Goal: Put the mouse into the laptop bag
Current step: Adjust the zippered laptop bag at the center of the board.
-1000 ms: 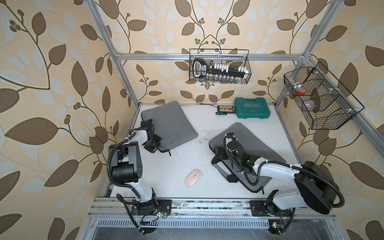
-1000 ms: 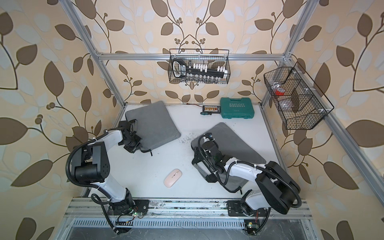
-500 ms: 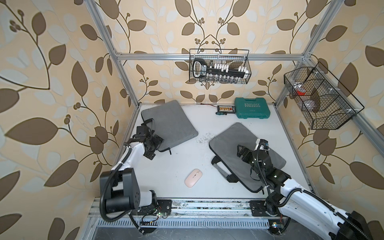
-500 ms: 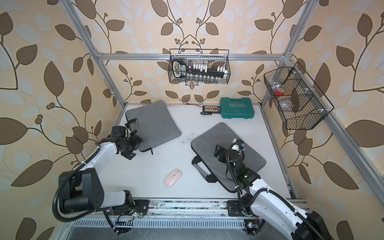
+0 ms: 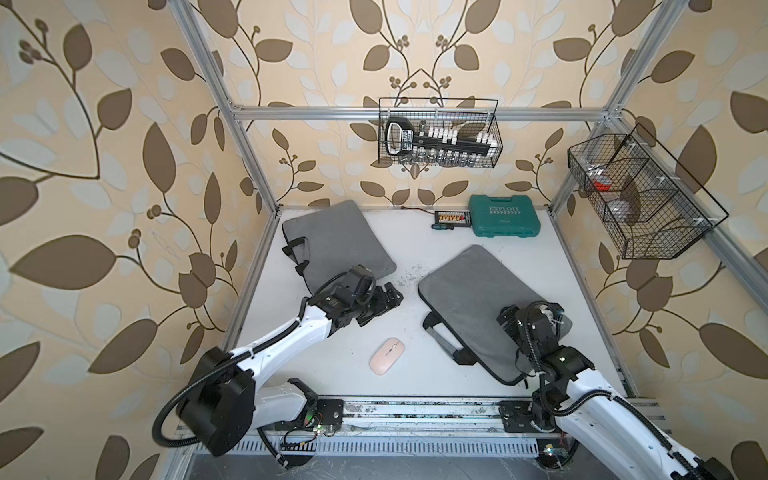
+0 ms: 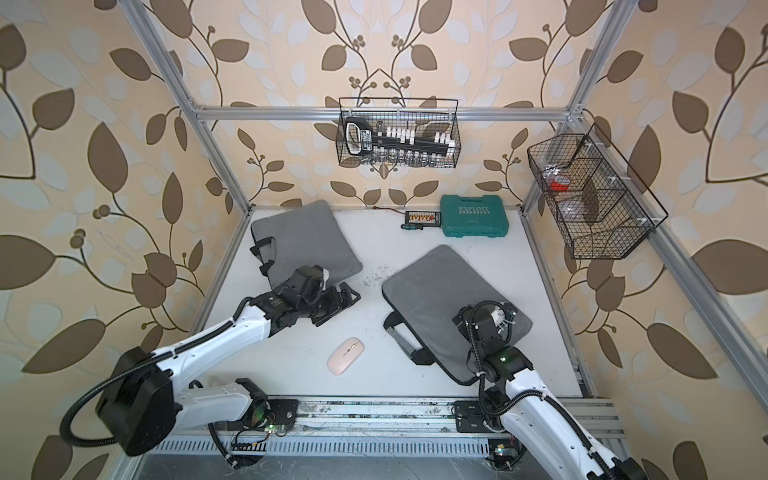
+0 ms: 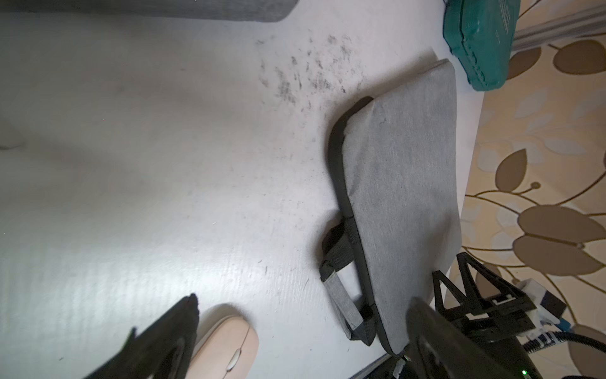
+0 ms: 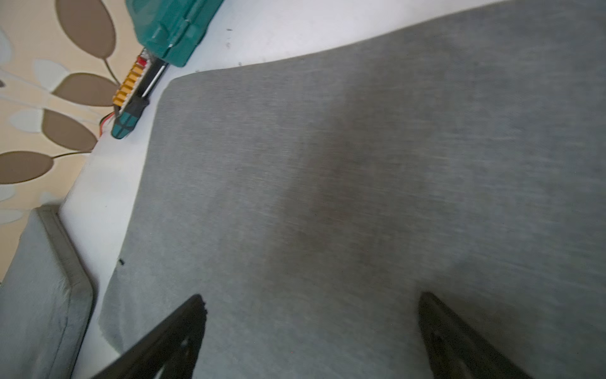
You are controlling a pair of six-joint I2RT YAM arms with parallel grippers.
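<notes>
The pink mouse [image 5: 386, 355] [image 6: 345, 355] lies flat near the front of the white table, touched by nothing. In the left wrist view the mouse [image 7: 226, 347] sits beside one finger. Two grey laptop bags lie flat. One laptop bag [image 5: 478, 299] [image 6: 436, 299] is at the right, its strap handle [image 5: 444, 340] toward the mouse. The other grey bag [image 5: 332, 241] is at the back left. My left gripper [image 5: 390, 298] [image 7: 303, 300] hovers open by that bag's near corner. My right gripper [image 5: 513, 318] [image 8: 311, 298] hangs open over the right bag's fabric [image 8: 360, 180], holding nothing.
A green tool case [image 5: 505, 216] and a small bit set [image 5: 453, 217] lie at the back edge. One wire basket [image 5: 438, 137] hangs on the back wall and another wire basket [image 5: 640, 199] on the right wall. Dark scuff marks [image 7: 305, 75] lie between the bags.
My left gripper has opened and swung right, off the left bag's edge. My right arm has pulled back from the right bag's handle side to over its near right part.
</notes>
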